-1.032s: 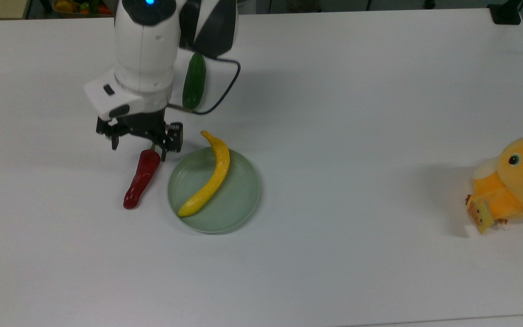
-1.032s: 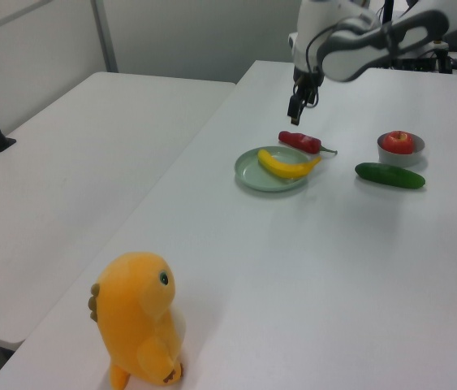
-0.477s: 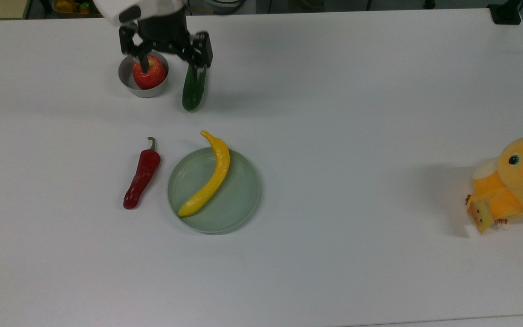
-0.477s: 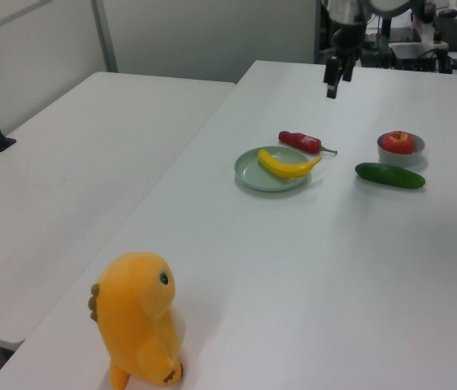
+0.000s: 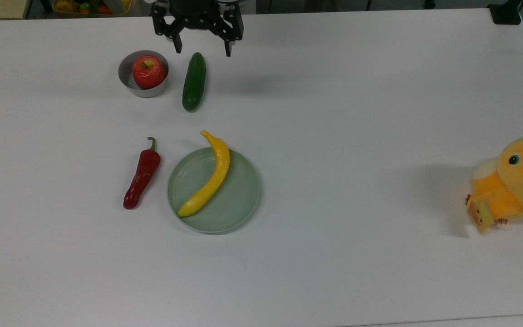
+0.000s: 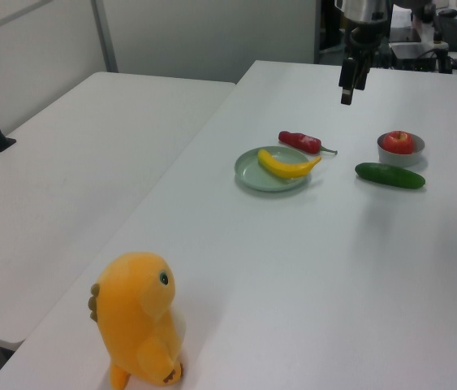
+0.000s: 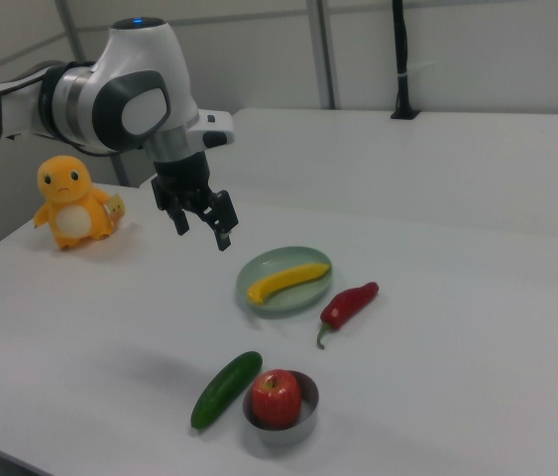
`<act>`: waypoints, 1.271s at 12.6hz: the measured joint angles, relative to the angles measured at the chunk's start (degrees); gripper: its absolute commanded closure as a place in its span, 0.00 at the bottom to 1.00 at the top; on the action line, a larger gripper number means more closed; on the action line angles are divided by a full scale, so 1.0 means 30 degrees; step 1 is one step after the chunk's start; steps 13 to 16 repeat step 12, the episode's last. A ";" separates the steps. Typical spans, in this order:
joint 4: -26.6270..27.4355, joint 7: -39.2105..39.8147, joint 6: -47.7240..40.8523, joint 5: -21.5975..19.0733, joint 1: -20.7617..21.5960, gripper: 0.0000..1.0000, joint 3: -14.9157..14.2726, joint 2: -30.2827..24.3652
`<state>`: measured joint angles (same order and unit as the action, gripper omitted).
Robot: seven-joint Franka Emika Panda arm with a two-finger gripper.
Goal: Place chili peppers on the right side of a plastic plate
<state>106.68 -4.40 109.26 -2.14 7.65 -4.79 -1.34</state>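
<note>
Jaws wide and empty, chili pepper [image 5: 141, 175] beside plastic plate [image 5: 239, 200], banana across it

Light: bright, even, from overhead
Shadows: soft, faint beside the plastic plate [image 5: 239, 209]
Focus: slightly soft throughout

one chili pepper [image 5: 141, 174], one plate [image 5: 239, 204], one banana, one cucumber [image 5: 194, 81], one apple [image 5: 149, 71]

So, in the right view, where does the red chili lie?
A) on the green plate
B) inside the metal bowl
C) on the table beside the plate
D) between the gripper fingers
C: the red chili lies on the white table, just off the rim of the green plate.
</note>
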 measured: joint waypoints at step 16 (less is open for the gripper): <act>0.0102 -0.0317 0.0003 0.0486 -0.1979 0.00 0.3183 0.0489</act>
